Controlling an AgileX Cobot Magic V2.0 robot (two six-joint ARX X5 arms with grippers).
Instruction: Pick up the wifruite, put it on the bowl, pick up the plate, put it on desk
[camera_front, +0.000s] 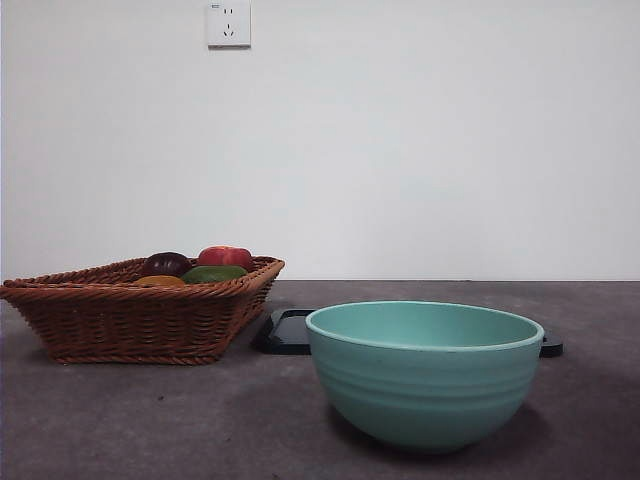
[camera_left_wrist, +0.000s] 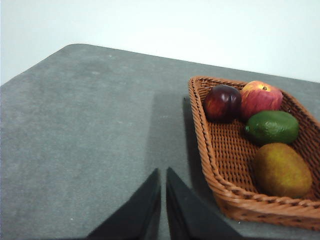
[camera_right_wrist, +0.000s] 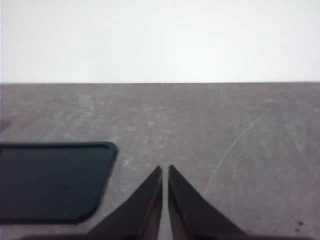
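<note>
On my front camera the mint-teal bowl (camera_front: 424, 372) stands near and large on the dark grey desk (camera_front: 150, 420), right of centre, and from this height I cannot tell what, if anything, lies inside it. Behind it lies a flat dark plate (camera_front: 285, 332), with one edge showing at the bowl's left and a small corner at its right. To the left sits a wicker basket (camera_front: 130, 320), just beside the plate's left edge. Over the basket's rim I can make out the top of the wifruite (camera_front: 160, 281), orange-brown, at the front, a dark purple fruit (camera_front: 166, 264) behind it, a green fruit (camera_front: 214, 273) to its right and a red apple (camera_front: 226, 256) at the back. A wall socket (camera_front: 228, 23) is on the white wall. Neither arm shows here.

On my left wrist camera the left gripper (camera_left_wrist: 163, 172) hangs over bare desk beside the basket, its two jaws pressed together with only a thin slit between them, holding nothing. The wifruite lies in the basket at the end nearest the gripper, with the green fruit next to it, then the purple fruit and the apple together at the far end.

On my right wrist camera the right gripper (camera_right_wrist: 165, 170) is likewise clenched and empty over the desk, with the dark plate's rounded corner just beside it.
</note>
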